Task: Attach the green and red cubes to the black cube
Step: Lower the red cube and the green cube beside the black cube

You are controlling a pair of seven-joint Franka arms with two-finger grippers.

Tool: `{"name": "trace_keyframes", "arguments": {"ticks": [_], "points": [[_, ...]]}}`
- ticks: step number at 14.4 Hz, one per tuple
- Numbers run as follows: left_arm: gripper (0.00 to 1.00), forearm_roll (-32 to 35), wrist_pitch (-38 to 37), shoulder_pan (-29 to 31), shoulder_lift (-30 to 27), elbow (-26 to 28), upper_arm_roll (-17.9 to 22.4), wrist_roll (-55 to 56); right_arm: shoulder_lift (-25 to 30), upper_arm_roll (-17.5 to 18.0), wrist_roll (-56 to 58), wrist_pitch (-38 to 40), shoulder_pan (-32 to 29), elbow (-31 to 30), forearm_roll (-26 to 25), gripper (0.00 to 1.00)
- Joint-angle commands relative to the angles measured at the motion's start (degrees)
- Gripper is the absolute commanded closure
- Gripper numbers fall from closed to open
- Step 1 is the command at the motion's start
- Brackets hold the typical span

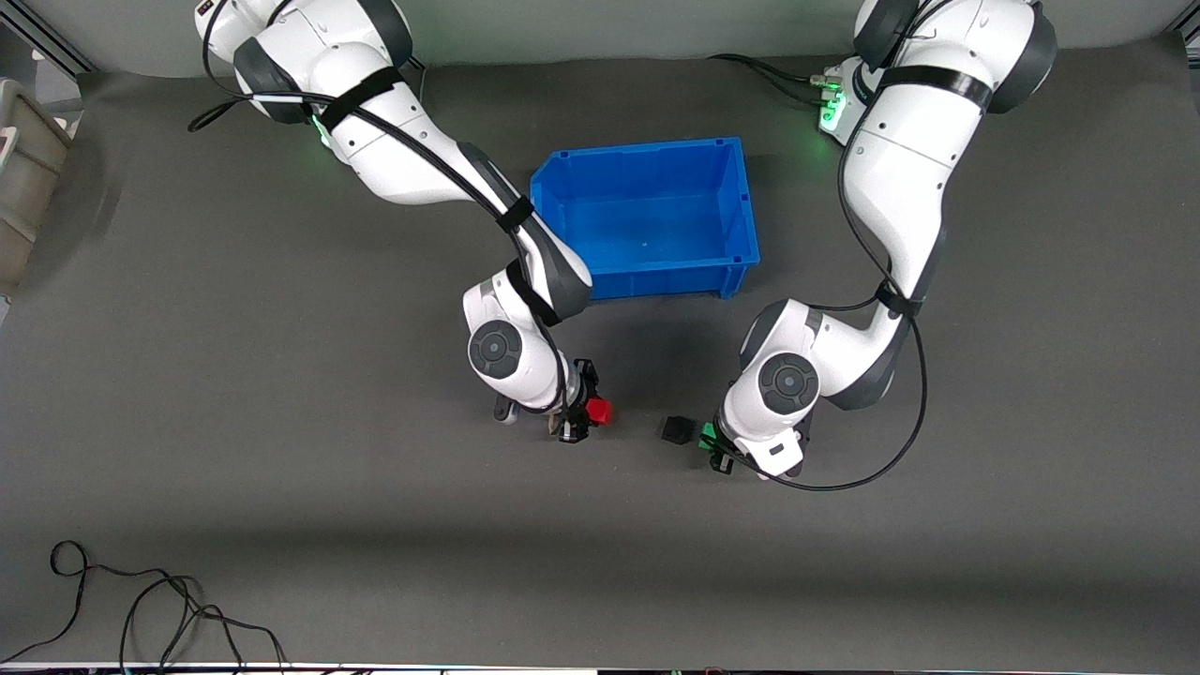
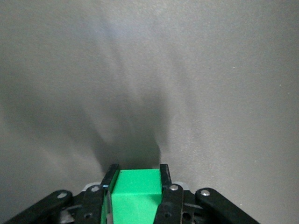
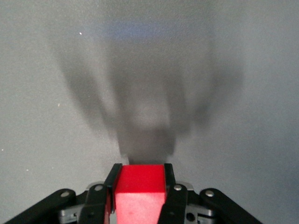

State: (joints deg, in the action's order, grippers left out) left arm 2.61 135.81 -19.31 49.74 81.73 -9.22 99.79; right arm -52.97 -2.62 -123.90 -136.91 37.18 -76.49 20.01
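The black cube (image 1: 676, 429) sits on the grey mat between the two grippers. My right gripper (image 1: 589, 412) is shut on the red cube (image 1: 599, 411), a short way from the black cube toward the right arm's end. In the right wrist view the red cube (image 3: 139, 190) sits clamped between the fingers (image 3: 112, 179). My left gripper (image 1: 712, 442) is shut on the green cube (image 1: 708, 435), close beside the black cube toward the left arm's end. In the left wrist view the green cube (image 2: 135, 193) fills the gap between the fingers (image 2: 164, 179). The black cube shows in neither wrist view.
An empty blue bin (image 1: 647, 218) stands on the mat farther from the front camera than the cubes, between the two arms. Loose black cables (image 1: 141, 609) lie near the front edge at the right arm's end. A grey container (image 1: 28, 178) stands at that end's edge.
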Motion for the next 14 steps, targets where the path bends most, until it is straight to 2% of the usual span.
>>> {"name": "trace_keyframes", "arguments": {"ticks": [1,14], "points": [[1.00,-0.9,0.1,-0.9,1.3,-3.6,0.6,1.7,-1.1,-0.5,-2.5,1.5,1.4,2.3,-1.6,1.00],[1.00,-1.6,-3.1,-3.3,1.5,-3.6,0.6,3.4,-1.9,-0.5,-4.3,1.5,3.9,2.3,-1.8,1.00]]}}
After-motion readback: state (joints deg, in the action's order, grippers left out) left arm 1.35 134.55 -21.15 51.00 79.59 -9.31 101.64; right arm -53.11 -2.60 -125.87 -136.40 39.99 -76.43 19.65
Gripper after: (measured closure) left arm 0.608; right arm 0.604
